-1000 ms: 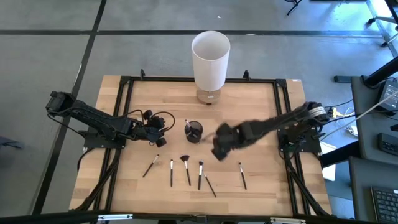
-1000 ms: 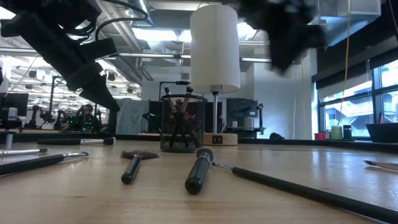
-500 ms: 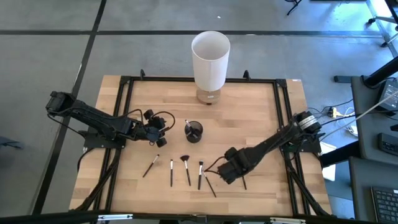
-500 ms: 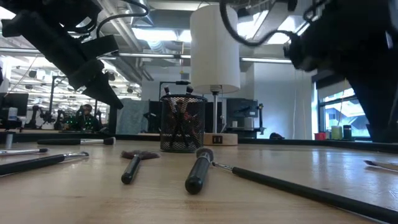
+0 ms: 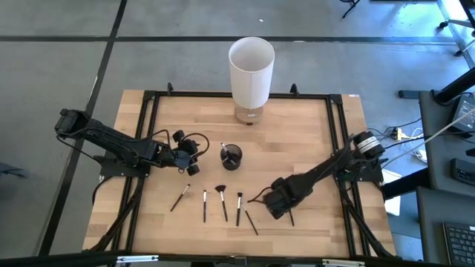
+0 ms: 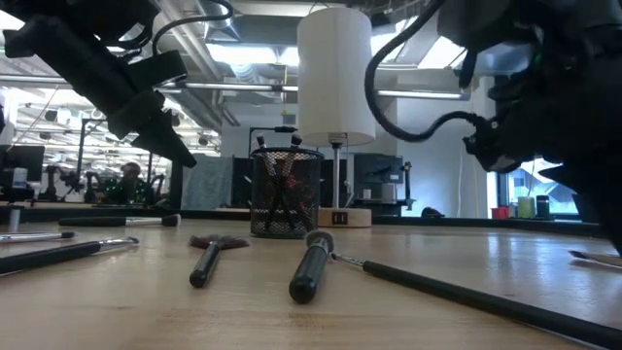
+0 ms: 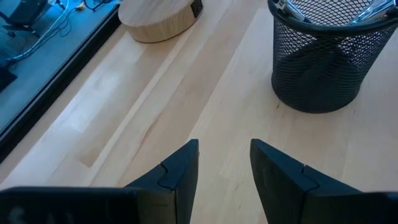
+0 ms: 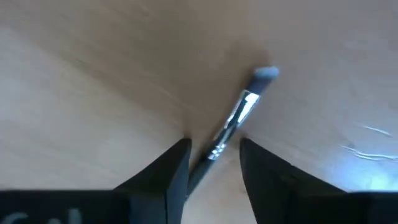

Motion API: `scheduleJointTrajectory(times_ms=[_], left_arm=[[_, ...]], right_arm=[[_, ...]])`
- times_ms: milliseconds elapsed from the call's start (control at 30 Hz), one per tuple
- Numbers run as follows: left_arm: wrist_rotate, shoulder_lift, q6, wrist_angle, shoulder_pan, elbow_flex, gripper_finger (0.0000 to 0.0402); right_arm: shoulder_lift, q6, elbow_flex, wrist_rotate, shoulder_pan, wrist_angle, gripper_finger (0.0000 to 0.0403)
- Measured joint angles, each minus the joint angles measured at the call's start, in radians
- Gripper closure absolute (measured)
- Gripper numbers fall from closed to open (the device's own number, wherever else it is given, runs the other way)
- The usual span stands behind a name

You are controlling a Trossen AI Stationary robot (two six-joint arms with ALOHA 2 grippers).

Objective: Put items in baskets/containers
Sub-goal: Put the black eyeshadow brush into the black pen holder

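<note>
Right hand (image 8: 214,163) hangs low with fingers spread, straddling a slim metal-collared brush (image 8: 239,118) lying flat on the pale wood surface (image 5: 297,148). We judge the pick is underway; next we must close. Left hand (image 7: 224,177) waits released near the black mesh cup (image 7: 320,59).

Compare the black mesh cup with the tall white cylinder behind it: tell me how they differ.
The black mesh cup is short and see-through wire; the white cylinder is far taller, wider and solid-walled. The cup holds several brushes; nothing shows inside the cylinder from above. The cup sits straight on the table; the cylinder stands on a round wooden base. Both are upright, round and open-topped.
</note>
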Motion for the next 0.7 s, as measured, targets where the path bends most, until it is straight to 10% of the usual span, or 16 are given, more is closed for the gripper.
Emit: scheduleJointTrajectory(times_ms=[500,700], left_arm=[[0.010,0.000,-0.027,-0.007,0.000,0.000,0.0261],[0.009,0.000,-0.027,-0.007,0.000,0.000,0.0261]], right_arm=[[0.004,0.019,-0.040,-0.002,0.001,0.057,0.0386],[-0.009,-0.032,0.023,0.089,0.004,0.013,0.0377]])
